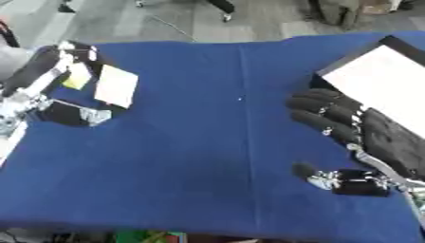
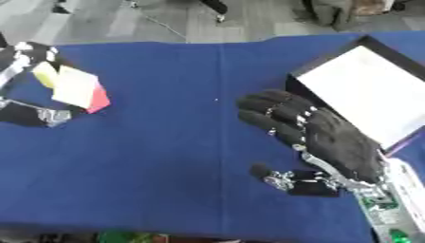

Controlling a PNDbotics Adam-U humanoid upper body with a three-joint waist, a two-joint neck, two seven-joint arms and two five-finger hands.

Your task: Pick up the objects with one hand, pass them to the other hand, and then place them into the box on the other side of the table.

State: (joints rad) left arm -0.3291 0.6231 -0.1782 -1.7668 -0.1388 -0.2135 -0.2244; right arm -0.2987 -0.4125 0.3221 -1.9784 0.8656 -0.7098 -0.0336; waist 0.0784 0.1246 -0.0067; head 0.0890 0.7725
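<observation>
Both taken from the robot's head, looking steeply down onto the blue-covered worktop [image 1: 207, 156], with a strip of grey floor [image 1: 166, 21] along the top edge. Set side by side as a stereo pair, facing the same way, close enough for the worktop to fill nearly the whole frame. Shared almost entirely: the cloth, the white-lined box [image 2: 365, 90] at upper right, the right hand [image 2: 319, 135] at right, the left hand [image 1: 50, 80] at left. Shifted slightly between the two: in the right eye view everything sits further left, with the left hand partly cut by the edge.
</observation>
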